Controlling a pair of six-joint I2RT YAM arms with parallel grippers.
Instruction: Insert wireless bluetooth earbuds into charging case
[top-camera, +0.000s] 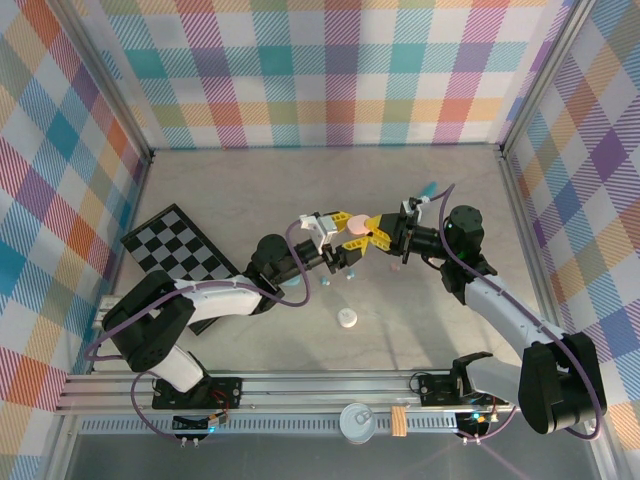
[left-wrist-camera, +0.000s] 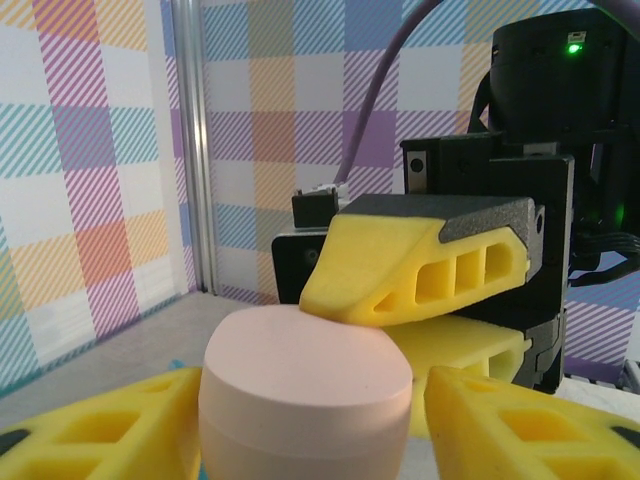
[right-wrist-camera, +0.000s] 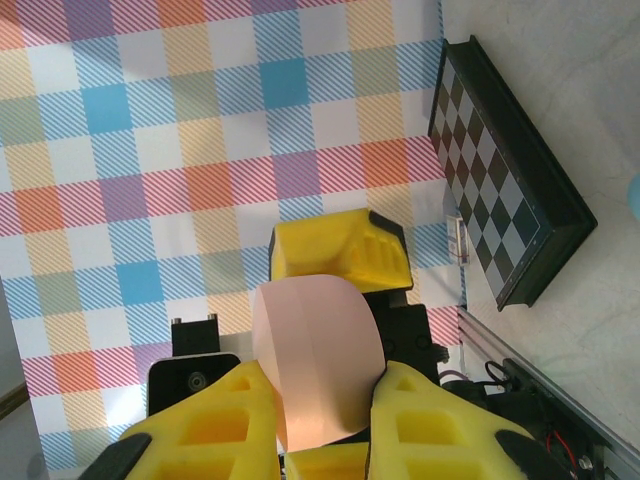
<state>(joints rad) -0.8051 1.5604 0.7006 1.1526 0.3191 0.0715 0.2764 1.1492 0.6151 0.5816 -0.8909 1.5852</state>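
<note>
The pink charging case (top-camera: 355, 228) is being held in the air over the middle of the tabletop (top-camera: 300, 190), between the two arms. It is being approached from the left by the left end effector (left-wrist-camera: 305, 405), whose yellow fingers (left-wrist-camera: 110, 430) are still partly open on both sides of the case. The right end effector (right-wrist-camera: 315, 425) is holding it from the right. Its fingers appear to be narrowed on the far edge of the same case, with one pad lying on the lid. The lid is being seen as shut, with only a thin seam around the body.

The earbuds are not being held by any arm. A pale blue earbud (top-camera: 323, 283) and a pinkish earbud (top-camera: 395, 268) are lying on the tabletop, lower than the case and toward the near side. The pale blue one is nearer to the left arm and the pinkish one is nearer to the right arm. They are too small for their long axis to be told.

A white round case (top-camera: 347, 319) is lying nearer still, well apart from the chessboard (top-camera: 180, 250) at the left.

It is being judged that the lid must be opened first. One end effector must then be freed and brought down and toward the near side to reach an earbud.
</note>
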